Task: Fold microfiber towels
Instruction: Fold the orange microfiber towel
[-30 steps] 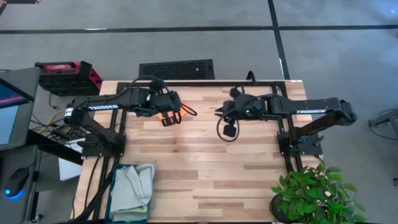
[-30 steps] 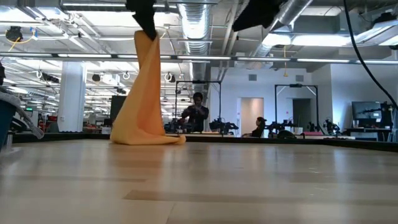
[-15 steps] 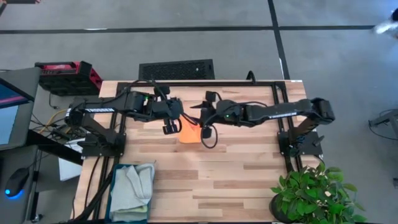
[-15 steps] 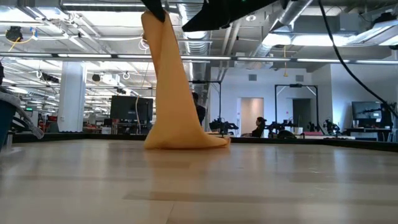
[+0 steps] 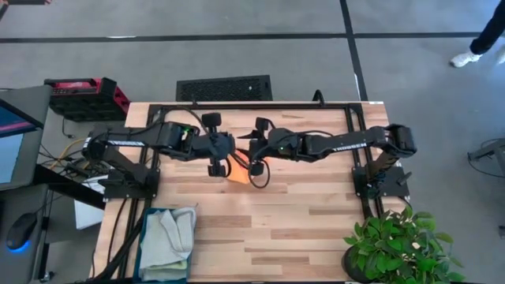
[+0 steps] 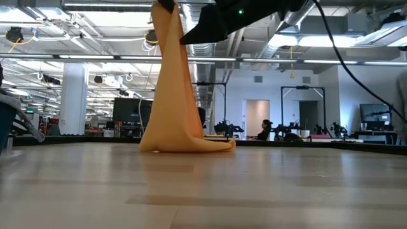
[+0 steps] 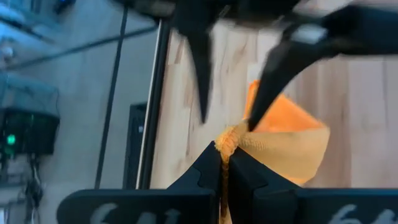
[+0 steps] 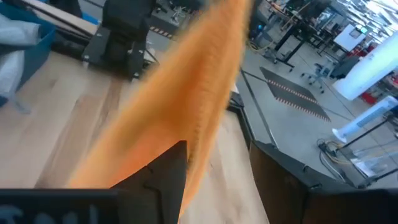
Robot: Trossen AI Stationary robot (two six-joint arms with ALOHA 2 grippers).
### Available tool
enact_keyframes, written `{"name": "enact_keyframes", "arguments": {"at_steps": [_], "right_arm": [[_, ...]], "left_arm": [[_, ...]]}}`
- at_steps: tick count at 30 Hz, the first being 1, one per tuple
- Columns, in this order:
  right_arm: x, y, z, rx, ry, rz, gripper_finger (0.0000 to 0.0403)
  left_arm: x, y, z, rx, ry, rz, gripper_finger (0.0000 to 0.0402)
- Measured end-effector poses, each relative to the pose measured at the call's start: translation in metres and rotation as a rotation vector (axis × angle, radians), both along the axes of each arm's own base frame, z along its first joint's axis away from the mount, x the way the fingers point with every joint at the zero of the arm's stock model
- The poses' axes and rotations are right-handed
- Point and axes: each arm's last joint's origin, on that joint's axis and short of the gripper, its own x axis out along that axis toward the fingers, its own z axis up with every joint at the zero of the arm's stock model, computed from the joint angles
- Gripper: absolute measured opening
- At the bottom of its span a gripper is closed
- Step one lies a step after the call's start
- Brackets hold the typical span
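Low view shows the soft, floppy orange towel [image 6: 173, 89] dangling from the left hand [image 7: 225, 163]'s pinch, while the spread right hand [image 5: 254, 148] should grab an edge.

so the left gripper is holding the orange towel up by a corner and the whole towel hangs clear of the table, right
Not quite. The left gripper does pinch the orange towel and hold it up, but the towel is not clear of the table: the low view shows its bottom edge bunched on the wood.
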Motion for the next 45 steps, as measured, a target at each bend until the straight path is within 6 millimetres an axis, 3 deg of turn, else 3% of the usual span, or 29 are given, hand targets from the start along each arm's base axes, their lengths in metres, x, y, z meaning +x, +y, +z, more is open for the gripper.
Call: {"name": "enact_keyframes", "arguments": {"at_steps": [12, 19, 32, 45], "right_arm": [[-0.002, -0.001, -0.005, 0.059, 0.039, 0.002, 0.0178], [-0.004, -0.002, -0.011, 0.075, 0.107, -0.008, 0.0163], [-0.008, -0.001, -0.017, 0.103, 0.172, -0.020, 0.0143], [-0.013, -0.001, -0.025, 0.105, 0.274, -0.024, 0.0060]], "left_arm": [[0.004, -0.017, 0.007, 0.132, -0.034, -0.096, 0.0000], [-0.004, -0.023, 0.039, 0.146, -0.113, -0.128, 0.0000], [-0.038, -0.029, 0.093, 0.132, -0.194, -0.174, 0.0000], [-0.049, -0.028, 0.105, 0.167, -0.211, -0.153, 0.0000]]}}
